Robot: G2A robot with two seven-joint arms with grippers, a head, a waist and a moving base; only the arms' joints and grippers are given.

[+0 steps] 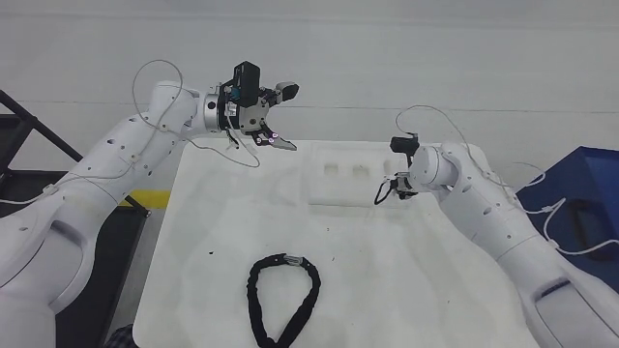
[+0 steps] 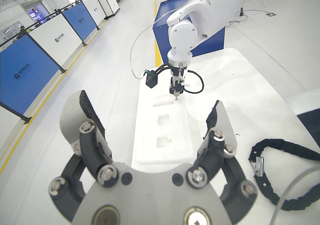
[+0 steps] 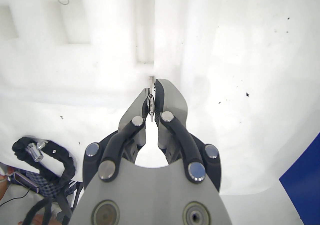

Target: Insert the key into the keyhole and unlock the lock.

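The right tool (image 3: 152, 87) is clamped on the key (image 3: 150, 107). The thin metal blade is pinched edge-on between its pads, and the tip pokes out just past the fingertips. This tool points down at the white foam tray (image 1: 348, 193), with the key tip at the near end of a narrow slot (image 3: 144, 23) cut in the foam; whether the tip touches the foam cannot be told. The chain lock (image 1: 254, 302) is a black sleeved loop whose ends are joined by a shiny metal cylinder (image 2: 259, 166). It lies flat on the surface (image 1: 416, 280), well apart from the right tool, on the robot's side of the tray. The left tool (image 2: 149, 100) hangs above the far left corner of the surface, jaws spread wide, facing along the tray toward the right tool. The lock lies lower and nearer the robot than this tool, apart from it.
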